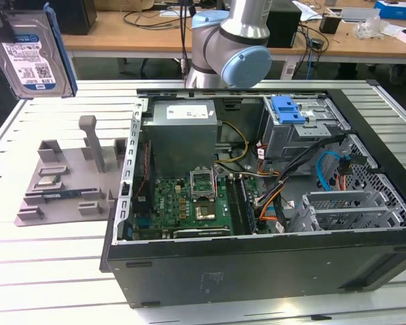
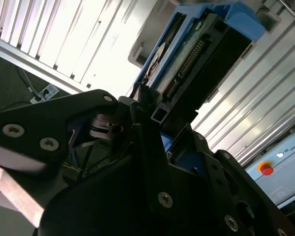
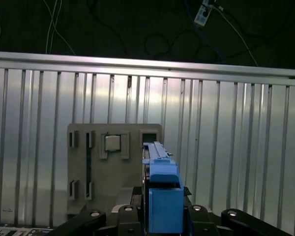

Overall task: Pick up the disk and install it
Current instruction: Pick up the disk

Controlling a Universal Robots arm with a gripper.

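Right up close in both wrist views are the black jaws, and they are closed tight on the disk (image 2: 196,54) (image 3: 162,187), one on each flat side. In the second wrist view the disk sticks out from between them. You can see its dark end with a row of little pins and its blue plastic edge. In the first wrist view the disk is seen from its thin edge, with the blue part nearest.

In the exterior view the disk (image 1: 30,51) hangs up in the air at the exterior view's far left. It stands on its edge and leans a little, with its white and blue label turned to the camera. It is well apart from the computer case (image 1: 257,271).

Lower down, on the silver ribbed worktop (image 1: 40,271), lies a flat grey tray (image 1: 68,210). A small square chip (image 1: 49,181) and a thin memory stick (image 1: 57,195) sit in it. The tray lies just beside the case, on the exterior view's left.

The case lies on its side and is open on top. Inside are a green board (image 1: 183,200), a grey box (image 1: 183,135) and a metal drive cage with a blue tab (image 1: 287,112). The robot arm (image 1: 233,40) rises behind the case
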